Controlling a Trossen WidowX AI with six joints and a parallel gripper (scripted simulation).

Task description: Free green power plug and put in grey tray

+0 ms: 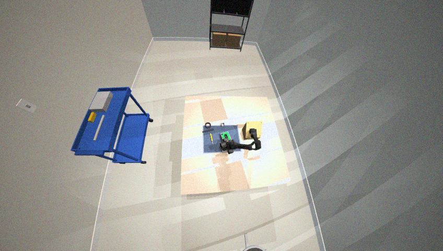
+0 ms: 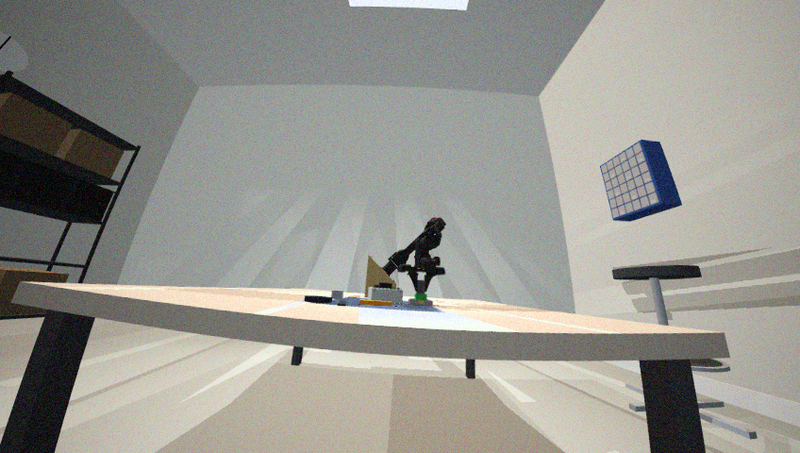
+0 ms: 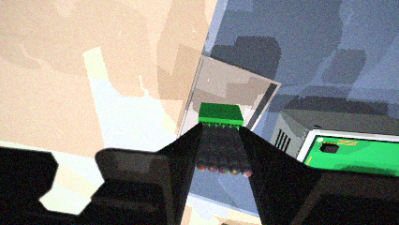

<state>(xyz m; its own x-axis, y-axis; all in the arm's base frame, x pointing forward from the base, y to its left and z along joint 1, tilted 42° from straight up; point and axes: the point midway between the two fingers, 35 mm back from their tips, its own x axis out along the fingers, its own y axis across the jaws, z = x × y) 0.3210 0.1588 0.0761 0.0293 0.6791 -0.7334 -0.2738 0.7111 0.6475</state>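
Green plug [image 2: 420, 296] [image 3: 220, 113] in hand [image 2: 421, 287] [image 3: 220, 128], within tray [image 3: 215, 80] edges.

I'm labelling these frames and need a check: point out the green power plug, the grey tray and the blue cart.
Green power plug [image 2: 420, 296] [image 3: 221, 112]: exterior and wrist views, on its green body.
Grey tray [image 3: 216, 75]: wrist view, on its bare inside floor.
Blue cart [image 1: 131, 133]: top view, on its lower shelf.

In the top view, a mat [image 1: 206, 147] [image 3: 304, 47] is laid on the table [image 1: 198, 183] [image 2: 364, 336]; the circuit board [image 1: 222, 135] [image 3: 365, 157] is set on the mat, right of a pen-like tool [image 1: 211, 137] [image 2: 375, 303]; in the wrist view, the tray [image 2: 412, 303] [image 3: 225, 77] is placed left of the board; a cart [image 1: 112, 124] is parked left of the table.
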